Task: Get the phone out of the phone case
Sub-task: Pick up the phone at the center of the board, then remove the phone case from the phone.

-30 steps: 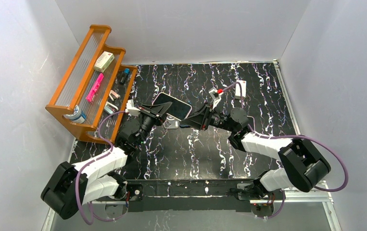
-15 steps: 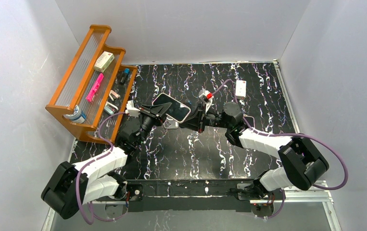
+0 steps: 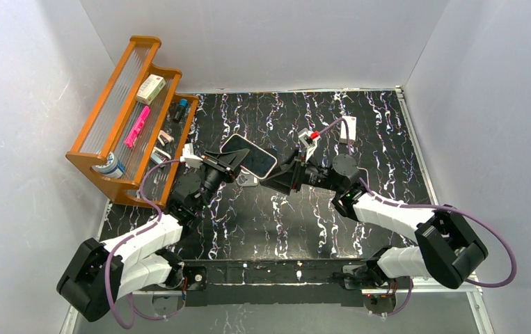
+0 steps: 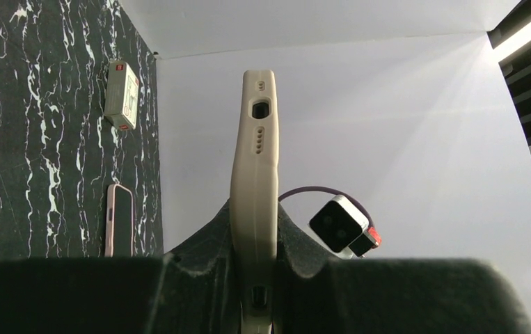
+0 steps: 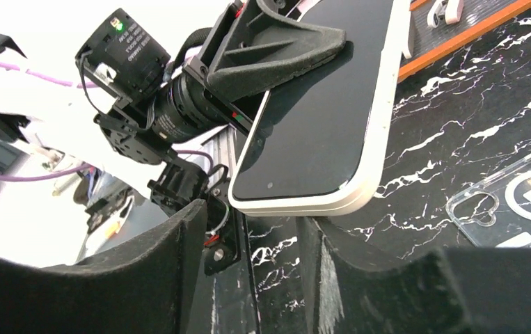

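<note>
**Top external view.** Above the black marbled table (image 3: 283, 223), at centre frame, the phone (image 3: 250, 153) sits raised, screen up. Its long axis runs from upper left to lower right. The left gripper (image 3: 229, 161) clamps its left portion. The right gripper (image 3: 274, 177) sits just beside its lower-right end.

**Left wrist view.** The cream phone case (image 4: 254, 174) is seen edge-on, its long axis vertical in frame and its ported end at the top. The left gripper (image 4: 254, 229) is closed on it from both sides at lower centre. A second phone (image 4: 120, 219) lies flat on the table at left.

**Right wrist view.** The phone (image 5: 318, 104) shows its dark screen, seated in the phone case (image 5: 381, 132), with its near end pointing to lower centre. The right gripper (image 5: 255, 229) stands parted below that end; contact cannot be determined. A clear case (image 5: 520, 202) lies at right.
</note>
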Robot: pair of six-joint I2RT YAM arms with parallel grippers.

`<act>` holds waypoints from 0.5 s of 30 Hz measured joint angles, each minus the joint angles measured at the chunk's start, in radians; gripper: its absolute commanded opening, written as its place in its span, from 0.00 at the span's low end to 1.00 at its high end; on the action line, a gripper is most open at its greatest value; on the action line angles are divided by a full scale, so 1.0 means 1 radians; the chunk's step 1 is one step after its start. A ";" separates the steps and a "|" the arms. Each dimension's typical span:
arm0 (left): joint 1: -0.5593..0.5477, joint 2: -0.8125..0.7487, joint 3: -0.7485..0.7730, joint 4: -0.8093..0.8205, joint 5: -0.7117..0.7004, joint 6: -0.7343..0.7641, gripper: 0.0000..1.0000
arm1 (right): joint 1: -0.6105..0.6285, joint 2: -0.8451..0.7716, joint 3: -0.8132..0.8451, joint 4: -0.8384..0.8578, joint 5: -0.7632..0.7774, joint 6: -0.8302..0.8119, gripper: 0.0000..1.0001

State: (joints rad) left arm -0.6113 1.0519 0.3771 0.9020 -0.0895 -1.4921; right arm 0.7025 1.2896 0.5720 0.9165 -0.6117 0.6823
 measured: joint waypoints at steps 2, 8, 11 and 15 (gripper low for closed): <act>0.000 -0.001 0.000 0.003 0.000 0.001 0.00 | 0.000 -0.001 0.000 0.013 0.016 0.045 0.59; 0.001 -0.001 0.004 0.009 -0.002 0.008 0.00 | 0.000 0.016 0.000 0.050 0.053 0.154 0.55; 0.002 -0.001 0.005 0.009 -0.009 0.016 0.00 | 0.000 0.041 0.000 0.082 0.068 0.198 0.51; 0.004 -0.001 0.005 0.008 -0.012 0.019 0.00 | 0.000 0.063 0.000 0.098 0.091 0.230 0.43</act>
State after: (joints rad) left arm -0.6075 1.0512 0.3824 0.9096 -0.1013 -1.4727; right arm 0.7025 1.3521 0.5716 1.0145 -0.5209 0.9123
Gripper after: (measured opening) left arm 0.139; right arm 0.486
